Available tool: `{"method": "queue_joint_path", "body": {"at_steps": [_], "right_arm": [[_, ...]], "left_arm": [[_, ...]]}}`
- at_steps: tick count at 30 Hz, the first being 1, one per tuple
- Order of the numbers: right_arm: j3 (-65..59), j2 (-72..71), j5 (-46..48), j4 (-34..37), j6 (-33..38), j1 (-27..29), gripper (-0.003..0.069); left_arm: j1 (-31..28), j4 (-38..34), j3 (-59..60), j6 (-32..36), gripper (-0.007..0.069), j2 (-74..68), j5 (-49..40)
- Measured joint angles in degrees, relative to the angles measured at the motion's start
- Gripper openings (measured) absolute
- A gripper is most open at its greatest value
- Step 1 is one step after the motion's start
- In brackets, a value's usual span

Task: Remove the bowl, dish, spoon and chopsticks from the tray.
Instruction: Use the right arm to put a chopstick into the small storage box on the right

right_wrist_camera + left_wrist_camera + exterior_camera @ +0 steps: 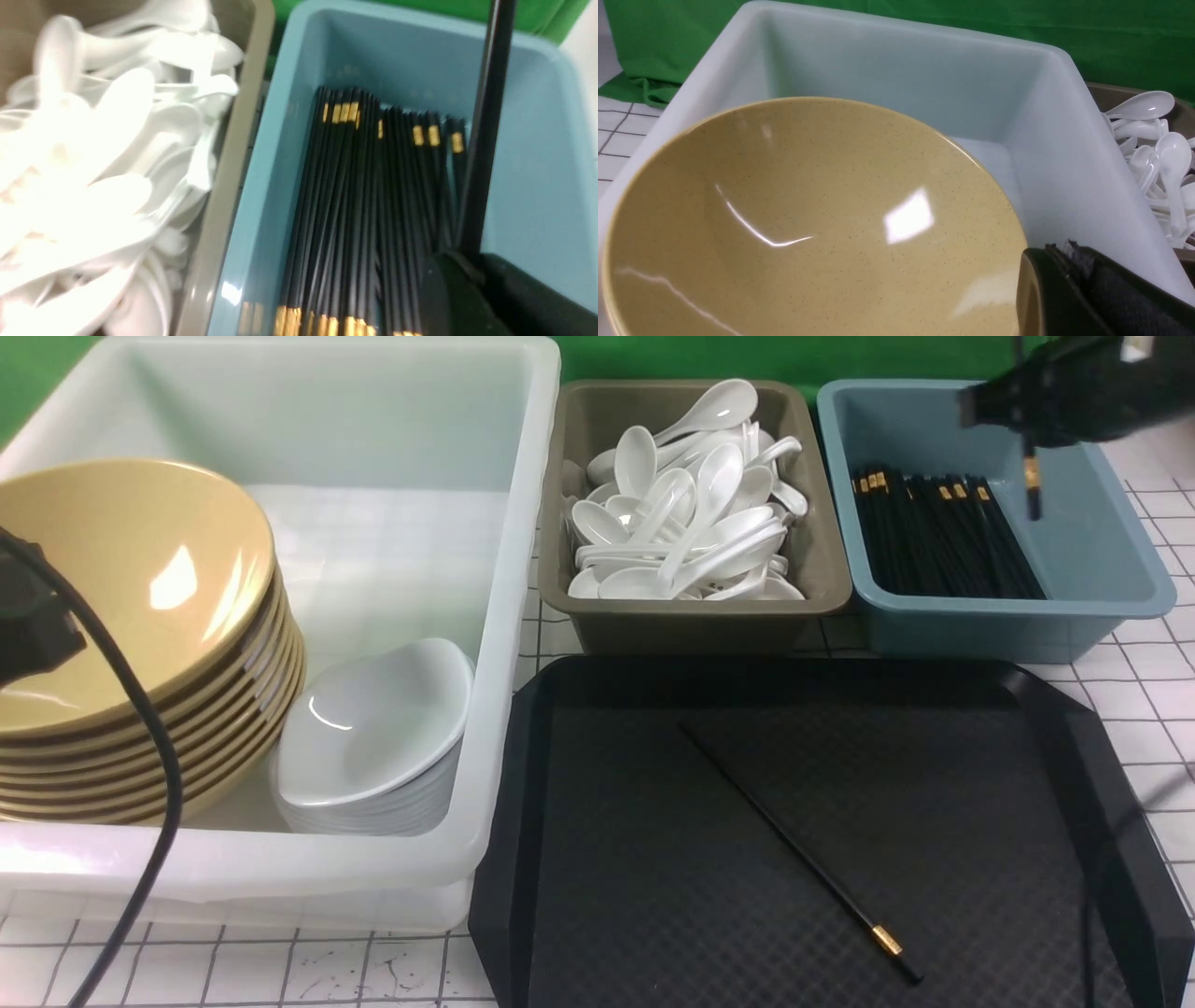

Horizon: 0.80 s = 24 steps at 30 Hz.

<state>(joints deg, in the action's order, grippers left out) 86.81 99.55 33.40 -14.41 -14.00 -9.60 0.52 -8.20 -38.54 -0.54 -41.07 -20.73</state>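
Gridded tabletop [1158, 709]; green backdrop [747, 355], perhaps cloth.

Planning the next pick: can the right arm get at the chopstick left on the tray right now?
Probably not yet: the right gripper is shut on one chopstick over the blue tub. Once that drops, the way looks free; the last chopstick lies alone on the tray.

Setting: robotics lab bench staged as a canteen dish-return station.

Evidence:
- green cloth backdrop [747, 355]
- white gridded table cover [1158, 709]
- black cafeteria tray [1074, 728]
- white tub [523, 569] with stacked mustard bowls [140, 579] and white dishes [373, 728]
- grey-brown tub [700, 625] of heaped soup spoons [681, 513]
- blue tub [1102, 551] of bundled chopsticks [934, 532], directly under the fingers [446, 298] of the right gripper [1027, 434], which pinch a single chopstick [1033, 476]
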Motion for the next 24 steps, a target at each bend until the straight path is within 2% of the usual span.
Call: {"method": "queue_joint_path", "body": {"at_steps": [5,8,13,16,18,20,22,24], "right_arm": [[13.5,14.7,7.7,8.4,6.5,2.9,0.0081],[18.7,20.4,12.0,10.2,8.9,3.8,0.0081],[20.5,24.4,14.3,11.1,9.6,4.6,0.0098],[20.5,24.3,15.0,11.4,10.9,4.7,0.0148],[20.5,23.5,15.5,11.6,11.2,4.8,0.0213],[20.6,21.2,16.8,13.6,11.4,5.0,0.0314],[20.6,18.7,18.8,16.3,12.7,4.8,0.0361],[20.7,16.7,21.3,18.0,14.4,4.3,0.0372]], "left_arm": [[0.0,-0.2,0.0,0.0,-0.0012,0.0,0.0],[0.0,-0.2,0.0,0.1,-0.0012,0.0,0.0],[0.0,-0.2,0.0,0.1,-0.0012,-0.3,0.0],[0.0,-0.2,0.0,0.5,-0.0012,-0.4,0.0],[0.0,-0.2,0.0,0.5,-0.0012,-0.4,-0.1],[0.0,-0.2,0.0,0.8,-0.0012,-0.4,-0.3],[0.0,-0.2,0.0,1.0,-0.0012,-0.4,-0.3],[0.0,-0.2,0.0,1.0,-0.0012,-0.4,-0.4]]}}
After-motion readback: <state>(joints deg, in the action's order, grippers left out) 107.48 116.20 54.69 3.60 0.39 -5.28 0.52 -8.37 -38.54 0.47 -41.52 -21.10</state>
